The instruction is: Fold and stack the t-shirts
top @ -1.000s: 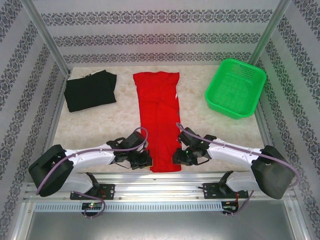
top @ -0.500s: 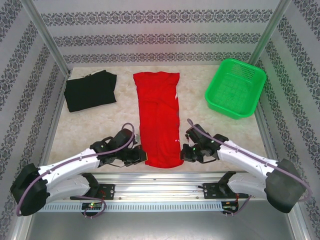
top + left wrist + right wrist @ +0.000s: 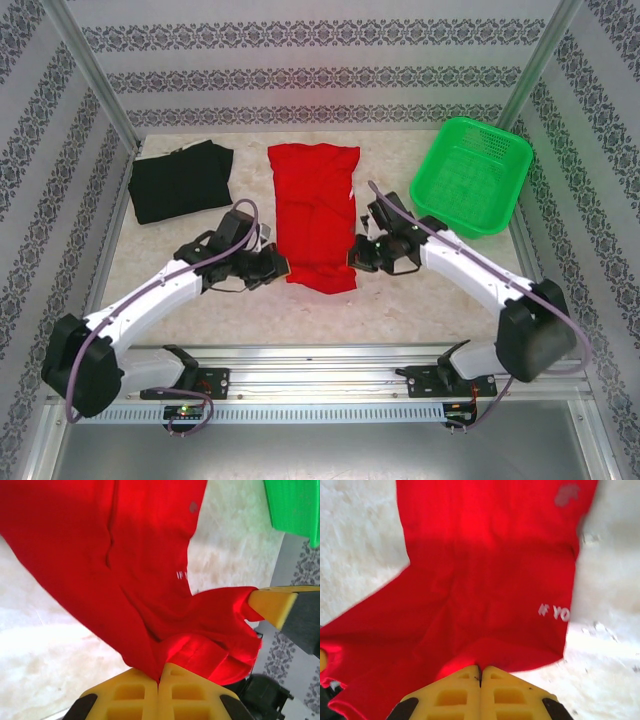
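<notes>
In the top view the red t-shirt lies lengthwise at the centre of the tabletop, its far end flat toward the upper middle of the frame and its near end bunched up below; the left jaws, at the shirt's lower-left corner, are pressed together on the red cloth, and the left wrist view shows their yellow fingers meeting at the bottom edge with the fabric pinched between them; the right jaws are likewise clamped on the shirt's lower-right corner, their yellow fingers closed on the hem at the bottom of the right wrist view; white lettering shows near the shirt's right edge; the black t-shirt lies folded at the upper left of the tabletop, well apart from the red one; a green basket sits at the upper right.
</notes>
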